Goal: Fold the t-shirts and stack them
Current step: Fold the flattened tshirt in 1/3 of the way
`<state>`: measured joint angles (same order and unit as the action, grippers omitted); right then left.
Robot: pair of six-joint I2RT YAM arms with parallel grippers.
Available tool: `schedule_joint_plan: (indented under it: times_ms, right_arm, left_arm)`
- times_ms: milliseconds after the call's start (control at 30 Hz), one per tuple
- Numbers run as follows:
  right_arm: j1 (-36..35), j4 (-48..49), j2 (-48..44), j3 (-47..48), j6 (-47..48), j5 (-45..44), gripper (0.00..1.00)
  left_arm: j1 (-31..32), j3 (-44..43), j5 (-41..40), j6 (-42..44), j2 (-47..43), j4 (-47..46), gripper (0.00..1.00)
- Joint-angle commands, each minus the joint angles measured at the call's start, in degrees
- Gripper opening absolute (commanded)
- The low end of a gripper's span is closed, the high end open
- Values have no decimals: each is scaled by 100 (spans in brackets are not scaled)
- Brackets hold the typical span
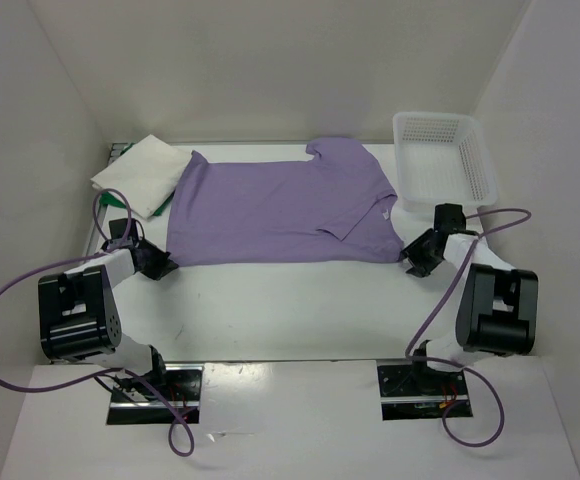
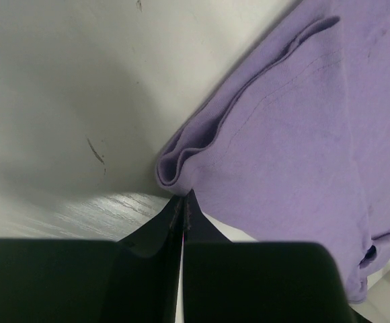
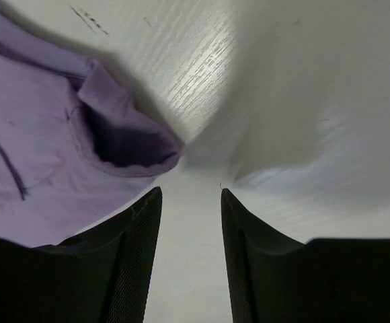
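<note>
The lavender t-shirt [image 1: 280, 210] lies partly folded across the middle of the table. A folded white t-shirt [image 1: 138, 170] rests at the back left, with a strip of the green t-shirt [image 1: 160, 209] showing under it. At the lavender shirt's near left corner, my left gripper [image 1: 160, 265] is shut. In the left wrist view its tips [image 2: 183, 199] pinch the rolled hem corner [image 2: 181, 161]. My right gripper [image 1: 417, 262] stands open by the near right corner. Only bare table shows between its fingers [image 3: 190, 192], and the shirt's corner [image 3: 124, 145] lies just ahead to the left.
A white lattice basket [image 1: 445, 160] stands at the back right, just beyond the right gripper. White walls close in the table at the back and both sides. Purple cables loop off both arms near the front.
</note>
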<state>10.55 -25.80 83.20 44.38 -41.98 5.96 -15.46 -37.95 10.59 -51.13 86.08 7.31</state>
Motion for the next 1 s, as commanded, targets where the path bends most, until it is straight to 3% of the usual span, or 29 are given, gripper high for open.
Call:
schedule_joint_plan:
  times_ms: [0,333,500,600,767,900,967]
  right_arm:
    - [-88,250,353,404,313,178,47]
    - [-149,453,1224,923,85,-32,36]
    - [-149,453,1392,898,-29,-279,9]
    - [-149,453,1085,818,-30,-490,0]
    - [104,-344,-45,363,40,-394,0]
    - [325,-925,-883,106,-29,964,0]
    - [325,-1345,-1199,36,-109,1083,0]
  left_arm:
    - [-27,-1,-39,112,-83,43,0]
    - [-27,104,84,60,-83,-72,0]
    - [-27,104,84,60,-83,-72,0]
    - [-27,104,84,7,-83,-72,0]
    - [-27,174,136,129,-486,235,0]
    - [-27,402,645,130,-1074,569,0]
    - [-27,456,471,182,-1713,999,0]
